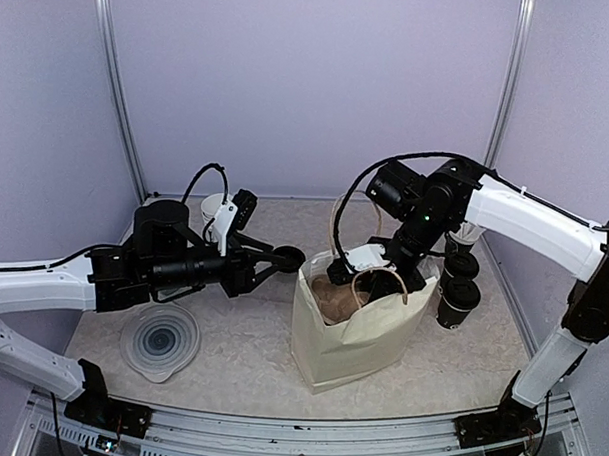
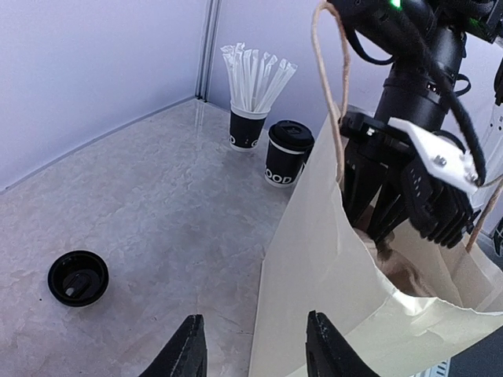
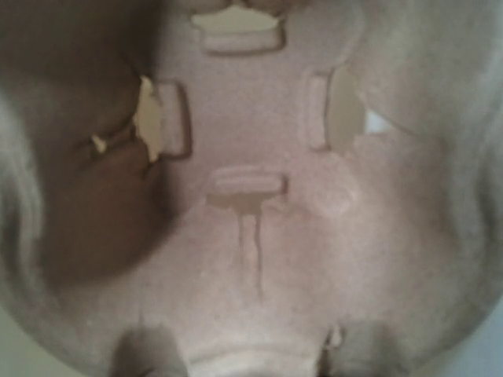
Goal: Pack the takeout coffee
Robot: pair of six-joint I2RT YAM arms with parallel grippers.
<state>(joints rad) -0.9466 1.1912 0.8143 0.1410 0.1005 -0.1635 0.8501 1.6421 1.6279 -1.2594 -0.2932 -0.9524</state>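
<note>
A cream paper bag [image 1: 353, 335] stands open mid-table, with the brown pulp carrier tray [image 1: 332, 297] inside it. My right gripper [image 1: 371, 280] reaches down into the bag. In the right wrist view the tray [image 3: 259, 236] fills the frame and its near rim sits between the blurred fingertips of the right gripper [image 3: 251, 357]. Two lidded black coffee cups stand right of the bag and one shows again [image 2: 287, 153] in the left wrist view. My left gripper [image 2: 256, 349] is open at the bag's left corner [image 2: 314, 259], the paper edge just beyond its fingertips without touching them.
A black cup of white straws [image 2: 250, 118] stands behind the lidded cups. A loose black lid [image 2: 77, 277] lies on the table. Clear plastic lids [image 1: 160, 341] sit near the front left, and a white-lined cup [image 1: 213, 207] is behind the left arm.
</note>
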